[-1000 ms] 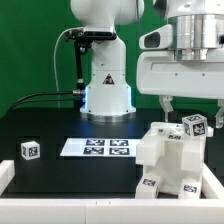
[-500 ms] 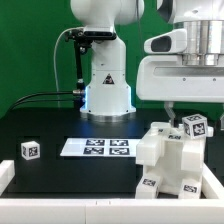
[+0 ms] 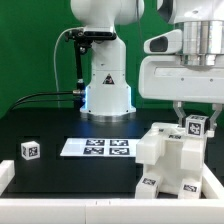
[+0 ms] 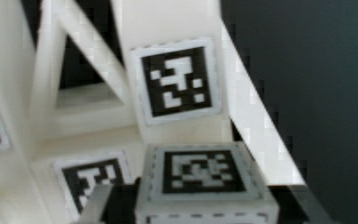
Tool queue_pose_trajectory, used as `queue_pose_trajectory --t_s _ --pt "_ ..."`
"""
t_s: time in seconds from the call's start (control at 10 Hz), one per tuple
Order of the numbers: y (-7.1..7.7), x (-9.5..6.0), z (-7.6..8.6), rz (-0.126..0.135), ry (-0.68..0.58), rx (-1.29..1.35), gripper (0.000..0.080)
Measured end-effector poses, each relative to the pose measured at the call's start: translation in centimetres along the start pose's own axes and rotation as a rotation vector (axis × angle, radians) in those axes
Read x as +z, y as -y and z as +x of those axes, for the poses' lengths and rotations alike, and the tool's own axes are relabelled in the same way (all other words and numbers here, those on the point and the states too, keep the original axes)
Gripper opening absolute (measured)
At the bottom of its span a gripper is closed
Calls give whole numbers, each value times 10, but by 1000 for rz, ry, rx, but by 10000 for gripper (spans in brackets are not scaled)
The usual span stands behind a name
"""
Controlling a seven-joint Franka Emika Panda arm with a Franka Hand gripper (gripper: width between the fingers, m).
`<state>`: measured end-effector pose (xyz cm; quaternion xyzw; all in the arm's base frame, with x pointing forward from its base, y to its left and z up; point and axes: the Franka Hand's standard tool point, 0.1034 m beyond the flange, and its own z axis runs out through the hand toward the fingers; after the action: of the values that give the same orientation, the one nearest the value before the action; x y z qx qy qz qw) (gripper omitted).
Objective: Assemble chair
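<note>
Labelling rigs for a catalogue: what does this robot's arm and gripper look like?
Glossy white rounded arm with a silver metal ring at its wrist; boxy white gripper with short dark fingers.

Gripper [image 3: 172, 160] cut off at exterior view's right edge, pincer [image 3: 196, 110] tips partly hidden, wrist-view tags [image 4: 176, 85] blurred
</note>
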<state>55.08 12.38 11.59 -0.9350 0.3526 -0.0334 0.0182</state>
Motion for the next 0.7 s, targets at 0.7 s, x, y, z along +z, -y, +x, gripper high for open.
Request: queue_pose_trajectory --t_s 0.7 --pt "0 3 3 29 10 761 281"
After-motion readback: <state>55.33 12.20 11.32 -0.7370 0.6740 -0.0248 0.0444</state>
